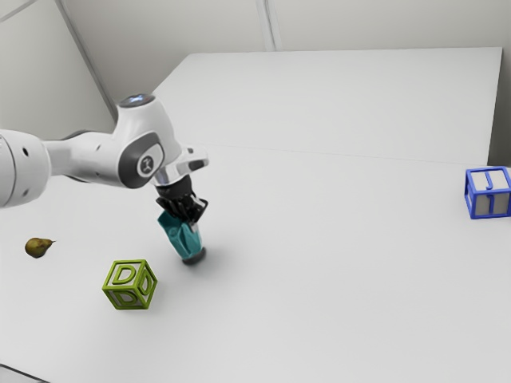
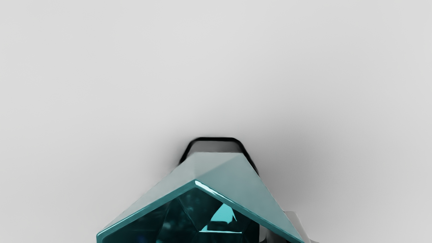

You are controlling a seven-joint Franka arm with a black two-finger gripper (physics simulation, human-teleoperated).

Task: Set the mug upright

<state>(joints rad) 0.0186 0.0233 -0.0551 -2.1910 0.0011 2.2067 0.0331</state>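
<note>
The teal faceted mug point(image 1: 180, 234) has its dark base down at the table and its open end up under the hand; it looks somewhat slanted in the exterior view, and I cannot tell whether the base rests flat. My gripper point(image 1: 193, 222) is at the upper part of this mug. In the wrist view the mug point(image 2: 236, 172) shows its rim and dark inside, with the base beyond. There the gripper point(image 2: 278, 233) has one finger inside the rim and one outside, shut on the mug's wall. Most of both fingers is hidden.
On the white table point(image 1: 319, 279), a green letter block point(image 1: 129, 285) sits close to the mug, toward the exterior view's lower left. A pear point(image 1: 38, 247) lies farther to that view's left. A blue-edged block point(image 1: 488, 192) stands at its far right.
</note>
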